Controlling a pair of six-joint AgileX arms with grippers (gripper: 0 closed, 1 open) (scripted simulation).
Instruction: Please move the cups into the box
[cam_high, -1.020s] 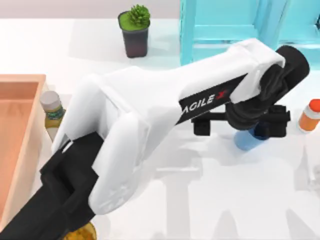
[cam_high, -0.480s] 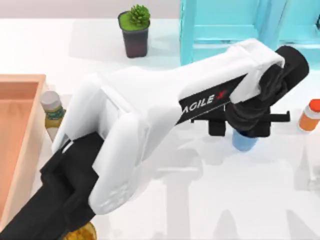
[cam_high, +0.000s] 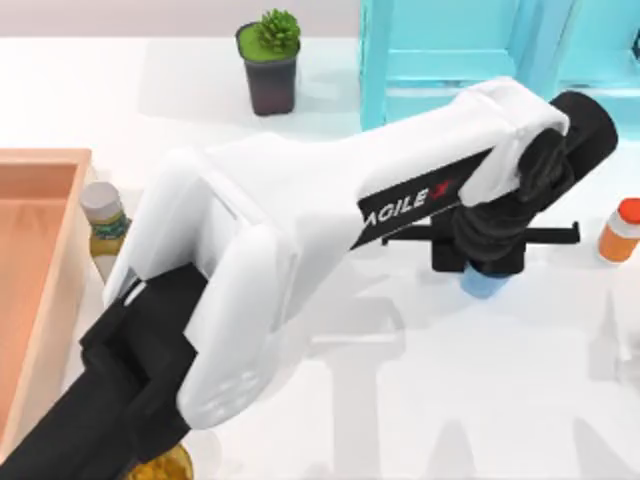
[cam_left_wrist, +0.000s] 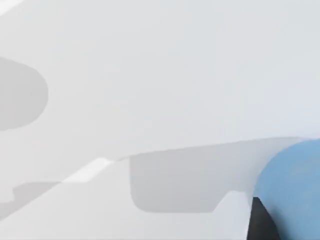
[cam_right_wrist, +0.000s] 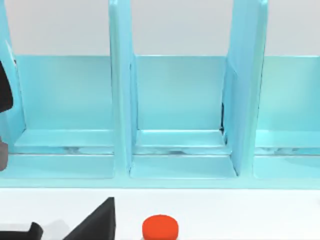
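blue cup (cam_high: 483, 283) pinched between the left gripper's (cam_high: 478, 262) fingers, right of centre.

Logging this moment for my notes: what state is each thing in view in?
Blue cup: on its side on the table, gripped by the left claw.
Box: at the table's left edge, visible part holding no cup.
Yellow-green bottle: upright, capped, beside the box.
Orange bottle: upright, capped.
Potted plant: upright.
Shelf frame: compartments bare.
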